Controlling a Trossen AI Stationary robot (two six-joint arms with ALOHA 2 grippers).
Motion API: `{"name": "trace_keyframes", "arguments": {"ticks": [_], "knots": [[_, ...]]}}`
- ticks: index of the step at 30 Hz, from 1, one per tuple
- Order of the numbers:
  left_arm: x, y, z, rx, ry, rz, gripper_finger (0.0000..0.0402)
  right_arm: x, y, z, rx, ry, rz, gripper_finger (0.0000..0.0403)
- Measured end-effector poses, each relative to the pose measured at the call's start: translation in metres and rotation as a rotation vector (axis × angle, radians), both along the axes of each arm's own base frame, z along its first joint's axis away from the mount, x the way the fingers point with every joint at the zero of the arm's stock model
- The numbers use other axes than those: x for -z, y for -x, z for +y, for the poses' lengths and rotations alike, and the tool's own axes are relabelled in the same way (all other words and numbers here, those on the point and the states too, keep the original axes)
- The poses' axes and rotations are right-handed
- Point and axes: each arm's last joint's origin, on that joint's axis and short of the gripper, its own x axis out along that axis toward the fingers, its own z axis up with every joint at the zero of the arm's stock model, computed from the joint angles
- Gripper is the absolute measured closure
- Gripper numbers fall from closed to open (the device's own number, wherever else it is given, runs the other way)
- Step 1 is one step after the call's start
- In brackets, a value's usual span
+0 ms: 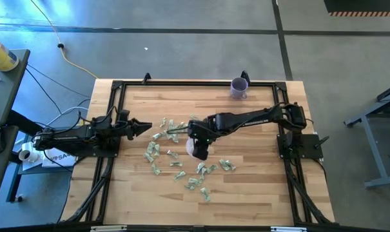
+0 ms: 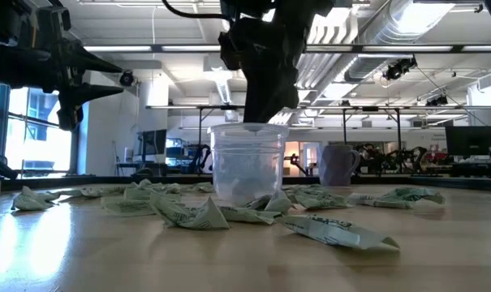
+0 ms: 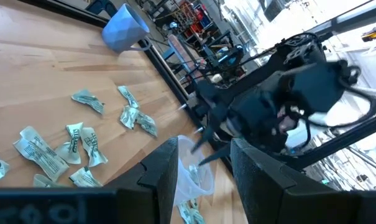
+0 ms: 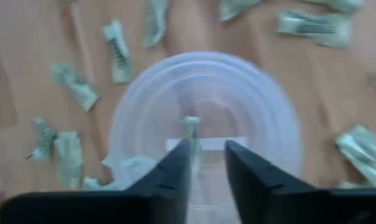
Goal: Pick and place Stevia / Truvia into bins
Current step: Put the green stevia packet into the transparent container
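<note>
The clear plastic cup (image 1: 193, 152) stands upright on its base amid the packets, near the table's middle. My right gripper (image 4: 207, 146) hangs straight above the cup's mouth (image 4: 132, 93), fingers pointing down and a little apart. One pale green packet (image 4: 191, 126) shows at one fingertip, over the cup's inside. Many crinkled green and white packets (image 1: 157, 152) lie flat around the cup (image 2: 247, 166). My left gripper (image 1: 146, 127) hovers open over the table's left part, pointing toward the cup (image 3: 197, 177). My right gripper: a small packet (image 4: 191, 126) sits at the tip of one finger (image 4: 178, 165), above the cup's open mouth. I cannot tell whether the finger touches it. The gap between the two fingers is bare.
A purple cup (image 1: 239, 87) stands near the table's far edge, right of the middle. A black frame (image 1: 117, 84) runs around the wooden top. Packets (image 2: 334, 233) lie on all sides of the clear cup, most densely to its left and near side.
</note>
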Motion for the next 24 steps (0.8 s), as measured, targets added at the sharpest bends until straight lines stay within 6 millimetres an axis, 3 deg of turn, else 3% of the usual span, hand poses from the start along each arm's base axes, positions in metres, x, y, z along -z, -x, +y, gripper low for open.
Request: {"name": "trace_keyframes", "arguments": {"ticks": [3, 6, 8, 10, 13, 17, 19, 21, 24], "knots": [[0.000, 0.000, 0.000, 0.004, -0.013, 0.003, 0.0220, -0.010, 0.005, -0.004, 0.098, 0.004, 0.022, 0.0222], [0.000, 0.000, 0.000, 0.014, -0.014, 0.004, 0.0220, -0.030, 0.014, -0.010, 0.191, 0.136, 0.064, 0.0169], [0.000, 0.000, -0.001, 0.021, -0.014, 0.005, 0.0220, -0.044, 0.023, -0.019, 0.243, 0.189, 0.075, 0.0149], [0.000, 0.000, -0.001, 0.021, -0.015, 0.006, 0.0220, -0.044, 0.033, -0.034, 0.268, 0.133, 0.163, 0.0142], [0.000, 0.000, -0.001, 0.020, -0.031, 0.010, 0.0220, -0.020, 0.046, -0.056, 0.261, 0.084, 0.310, 0.0140], [0.000, 0.000, 0.000, 0.019, -0.039, 0.012, 0.0220, 0.000, 0.052, -0.072, 0.128, 0.139, 0.318, 0.0140], [0.000, 0.000, 0.000, 0.018, -0.038, 0.011, 0.0220, 0.014, 0.057, -0.082, 0.144, 0.131, 0.324, 0.0140], [0.000, 0.000, 0.000, 0.018, -0.038, 0.011, 0.0220, 0.028, 0.064, -0.101, 0.284, 0.081, 0.336, 0.0140], [0.000, 0.000, 0.000, -0.007, -0.037, 0.009, 0.0220, 0.043, 0.082, -0.131, 0.629, -0.013, 0.351, 0.0140]]}}
